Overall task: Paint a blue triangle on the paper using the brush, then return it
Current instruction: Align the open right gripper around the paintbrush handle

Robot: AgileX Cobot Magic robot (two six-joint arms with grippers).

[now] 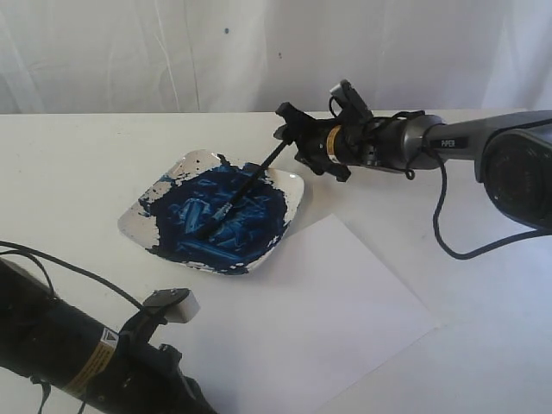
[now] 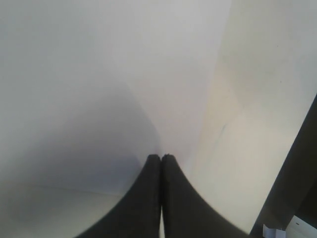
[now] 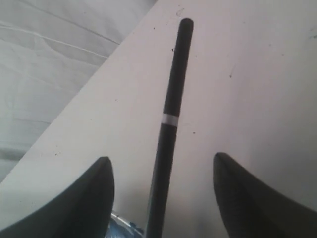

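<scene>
Exterior view, slim black brush (image 1: 259,170), flat paper (image 1: 328,319)

We look along the right claw (image 3: 161,156), whose two dark fingers (image 3: 91,198) stand wide apart at either side. Between them we see the brush (image 3: 172,89), a thin black handle lying in the gap and clear of both fingers. A narrow pale band (image 3: 170,119) rings the handle about midway along its visible length, and its blunt end lies farthest from the claw. Beneath it is the white desk (image 3: 252,74), flecked with a few small dark specks. Creased white cloth (image 3: 49,59) borders the desk's edge. A small patch of blue paint (image 3: 124,229) shows beside the near end of the handle.
</scene>
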